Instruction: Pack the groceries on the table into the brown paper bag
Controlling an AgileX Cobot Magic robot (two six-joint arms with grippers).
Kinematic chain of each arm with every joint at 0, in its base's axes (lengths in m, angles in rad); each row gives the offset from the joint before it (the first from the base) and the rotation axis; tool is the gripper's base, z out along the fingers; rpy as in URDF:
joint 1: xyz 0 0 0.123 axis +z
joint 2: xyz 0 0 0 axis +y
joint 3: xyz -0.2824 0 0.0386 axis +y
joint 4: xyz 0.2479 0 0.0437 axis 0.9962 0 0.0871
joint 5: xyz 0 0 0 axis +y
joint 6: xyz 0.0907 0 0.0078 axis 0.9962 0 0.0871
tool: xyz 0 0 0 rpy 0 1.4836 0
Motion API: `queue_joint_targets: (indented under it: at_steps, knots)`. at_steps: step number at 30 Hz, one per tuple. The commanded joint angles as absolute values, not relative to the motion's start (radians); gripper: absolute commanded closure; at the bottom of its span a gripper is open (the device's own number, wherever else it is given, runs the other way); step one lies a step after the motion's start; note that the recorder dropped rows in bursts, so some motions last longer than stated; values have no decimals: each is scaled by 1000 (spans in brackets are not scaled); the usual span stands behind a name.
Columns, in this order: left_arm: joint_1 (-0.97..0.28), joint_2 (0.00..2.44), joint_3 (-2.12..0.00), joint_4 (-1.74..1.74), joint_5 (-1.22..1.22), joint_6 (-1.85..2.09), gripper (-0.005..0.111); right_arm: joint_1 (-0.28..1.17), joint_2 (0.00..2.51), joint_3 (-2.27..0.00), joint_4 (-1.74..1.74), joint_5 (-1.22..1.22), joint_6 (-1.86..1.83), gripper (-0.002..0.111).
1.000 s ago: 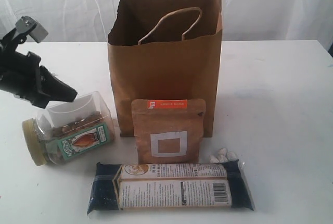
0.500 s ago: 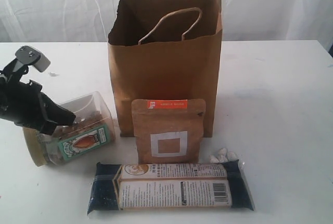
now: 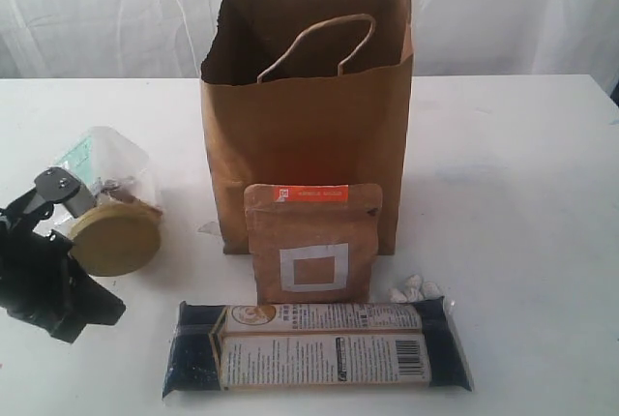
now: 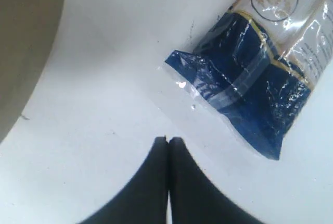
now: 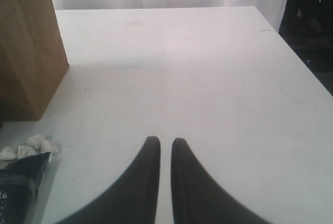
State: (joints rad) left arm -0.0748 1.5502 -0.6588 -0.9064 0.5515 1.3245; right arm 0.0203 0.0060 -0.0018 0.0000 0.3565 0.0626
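Note:
The brown paper bag [image 3: 308, 116] stands open at the middle of the table [image 3: 522, 193]. A brown pouch with an orange label [image 3: 310, 242] leans against its front. In front of that lies a long dark-blue packet [image 3: 314, 346] [image 4: 250, 88]. A clear nut jar [image 3: 114, 213] lies on its side at the left, its tan lid [image 3: 116, 239] [image 4: 21, 41] turned to the front. My left gripper [image 3: 111, 312] [image 4: 168, 139] is low over the table just in front of the jar, shut and empty. My right gripper [image 5: 165, 140] hovers over bare table, jaws nearly together, holding nothing.
A few small white lumps [image 3: 414, 288] [image 5: 28, 145] lie by the packet's right end. The table's right edge [image 5: 307, 67] drops off to a dark area. A white curtain hangs behind the bag.
My left gripper has come down and toward the front past the jar. The jar has swung round, so its lid now faces the front instead of the left.

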Motion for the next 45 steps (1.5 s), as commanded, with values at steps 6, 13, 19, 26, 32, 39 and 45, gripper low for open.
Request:
queue_joint_targets:
  at_steps: [6, 13, 19, 26, 32, 39, 45]
  knots:
    - [-75, 1363, -727, -946, 707, 1338, 107, 23, 0, 0, 0, 350, 65, 100]
    - [-73, 1245, -909, -815, 494, 1704, 107, 23, 0, 0, 0, 350, 65, 100]
    - [-72, 1275, -924, -812, 237, 1167, 107, 23, 0, 0, 0, 350, 65, 100]
    - [-72, 1529, -1262, -180, 682, 333, 107, 23, 0, 0, 0, 350, 65, 100]
    - [-71, 1758, -1548, -23, 832, 261, 107, 23, 0, 0, 0, 350, 65, 100]
    - [-69, 1877, -1639, -16, 504, 269, 107, 23, 0, 0, 0, 350, 65, 100]
    - [-72, 1983, -1640, -181, 446, 610, 107, 23, 0, 0, 0, 350, 65, 100]
